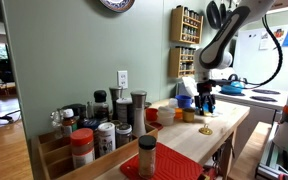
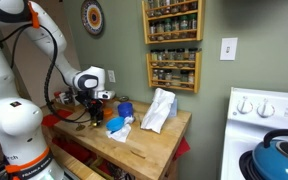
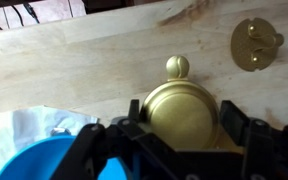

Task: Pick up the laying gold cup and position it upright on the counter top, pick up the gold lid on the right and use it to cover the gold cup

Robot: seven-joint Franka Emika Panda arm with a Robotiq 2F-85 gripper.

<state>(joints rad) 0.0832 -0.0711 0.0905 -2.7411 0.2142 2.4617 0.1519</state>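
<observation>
In the wrist view the gold cup [image 3: 179,112] fills the space between my gripper's [image 3: 179,128] black fingers [image 3: 127,128], its round shiny end facing the camera. Both fingers press against its sides, so the gripper is shut on it. A small gold knob [image 3: 177,67] shows just beyond the cup; I cannot tell whether it belongs to it. The gold lid [image 3: 254,45], a flat disc, lies apart on the pale wood counter top [image 3: 84,60] at the upper right. In an exterior view the gripper [image 1: 206,102] hangs above a small gold piece [image 1: 206,130] on the counter.
A blue bowl [image 3: 39,160] and crumpled white cloth [image 3: 44,122] lie close beside the gripper. Spice jars [image 1: 104,135] and an orange-red cup [image 1: 152,115] crowd one end of the counter. A white bag [image 2: 159,110] stands further along, near a stove with a blue kettle [image 2: 279,155].
</observation>
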